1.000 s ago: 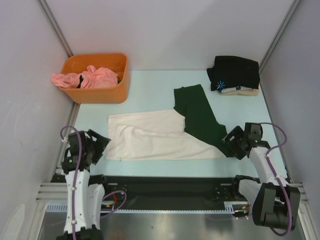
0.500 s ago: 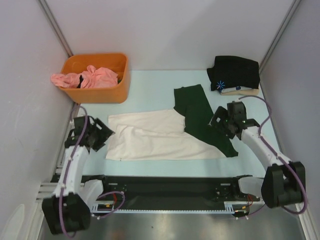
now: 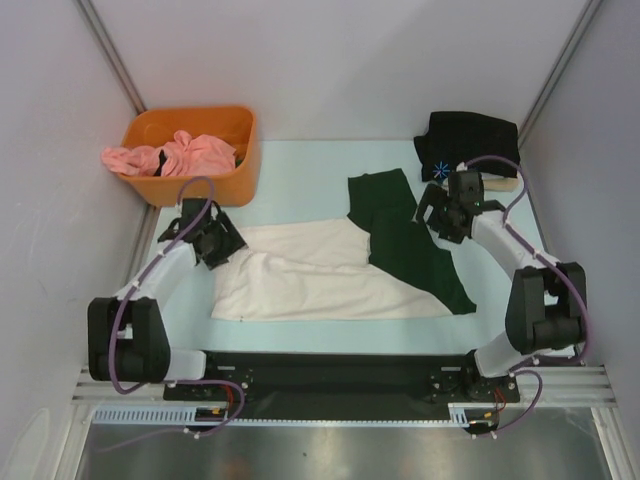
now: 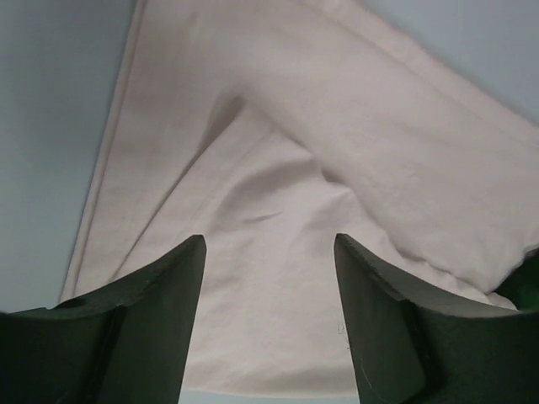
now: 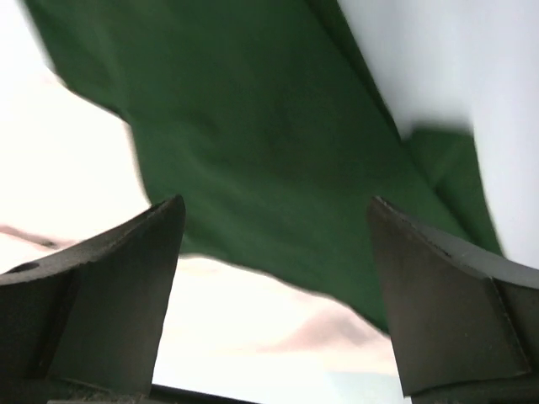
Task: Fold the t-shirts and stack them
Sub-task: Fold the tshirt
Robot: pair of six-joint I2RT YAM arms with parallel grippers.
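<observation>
A cream t-shirt (image 3: 310, 280) with dark green sleeves (image 3: 400, 235) lies partly folded in the middle of the table. My left gripper (image 3: 222, 243) stands open over its far left corner, cream cloth (image 4: 278, 278) showing between the fingers. My right gripper (image 3: 437, 215) hangs open over the far green sleeve (image 5: 278, 135), nothing held. A folded black t-shirt (image 3: 468, 145) with a small blue mark (image 3: 440, 168) rests on a beige one (image 3: 495, 183) at the back right. Pink shirts (image 3: 180, 155) fill the orange basket.
The orange basket (image 3: 245, 160) stands at the back left. Grey walls close in both sides and the back. A black rail (image 3: 330, 370) runs along the near edge of the table.
Both arms have reached away from the near edge: the left gripper to the shirt's far left corner, the right gripper up to the far green sleeve. The shirt has not moved.
</observation>
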